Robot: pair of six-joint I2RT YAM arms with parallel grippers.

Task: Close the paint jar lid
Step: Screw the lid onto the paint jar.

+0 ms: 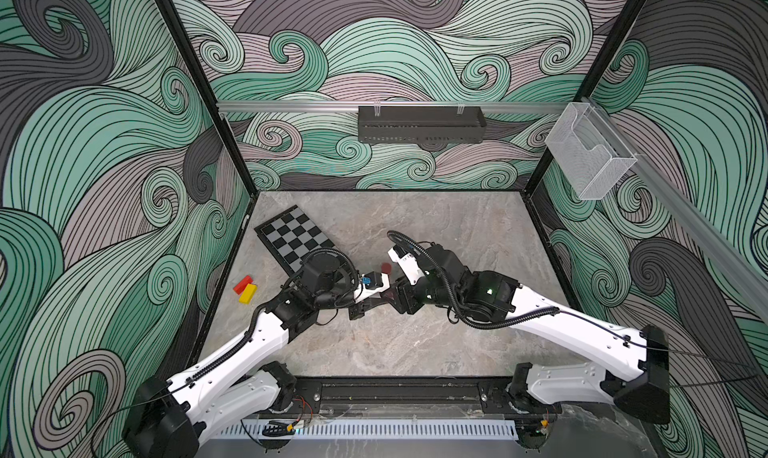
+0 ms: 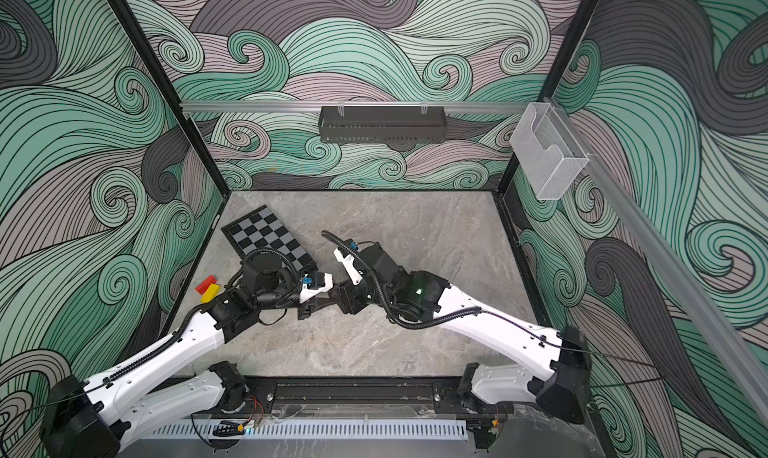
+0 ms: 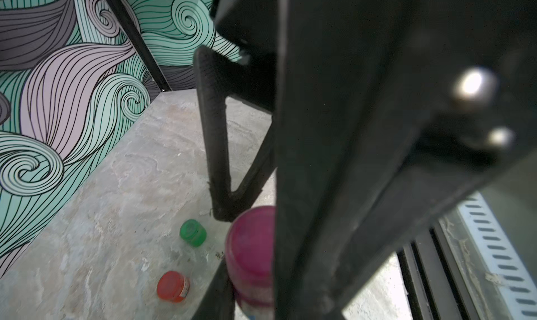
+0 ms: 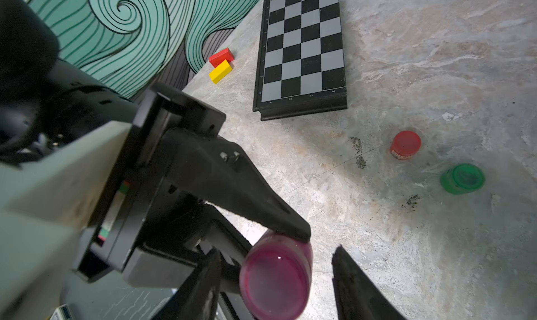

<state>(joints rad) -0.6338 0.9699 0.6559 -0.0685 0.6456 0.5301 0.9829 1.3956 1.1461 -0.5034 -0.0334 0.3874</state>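
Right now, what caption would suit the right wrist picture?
Left fingers pinch the pink paint jar; right fingers stand open on either side.

Robot test cell in a lab.

Boxed in by swirl-printed wall panels on black frame posts, with a black tray hung from an aluminium rail and a clear holder on the side wall. Floored with a stone-look worktop. Fitted at the front edge with a left arm and a right arm on a black base rail, beside a slotted cable duct. Stocked with odd props: chessboard, red block, yellow block.
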